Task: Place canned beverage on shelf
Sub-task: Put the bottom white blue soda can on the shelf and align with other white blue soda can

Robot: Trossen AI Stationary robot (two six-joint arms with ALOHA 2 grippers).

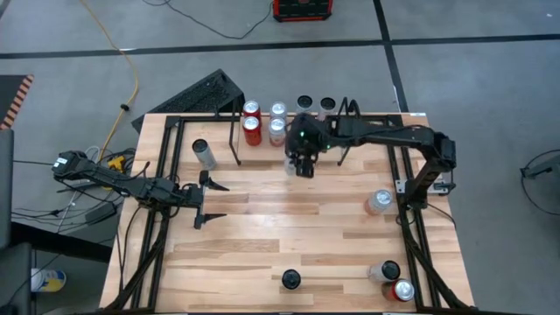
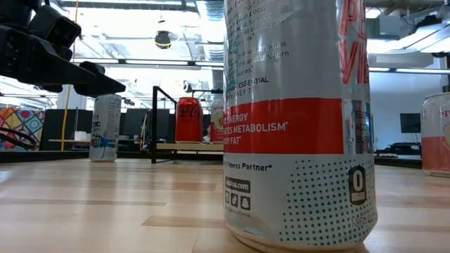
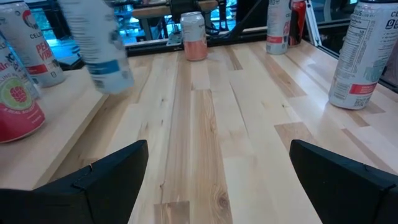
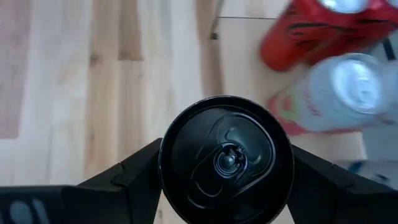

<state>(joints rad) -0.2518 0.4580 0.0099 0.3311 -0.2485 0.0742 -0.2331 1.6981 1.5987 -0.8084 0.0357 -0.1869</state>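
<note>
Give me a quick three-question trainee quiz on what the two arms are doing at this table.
1. True or false: the left end effector holds a can.
2. What does the right end effector grip? A) a black-topped round metal can B) a red can C) nothing
3. Which end effector is nearer the black thin-wire shelf?
Key: 1 false, it is open and empty; 2 A; 3 the right.

Overhead camera looks straight down; low camera sits tabletop-level behind a can (image 2: 295,119); both share the table (image 1: 289,227).
</note>
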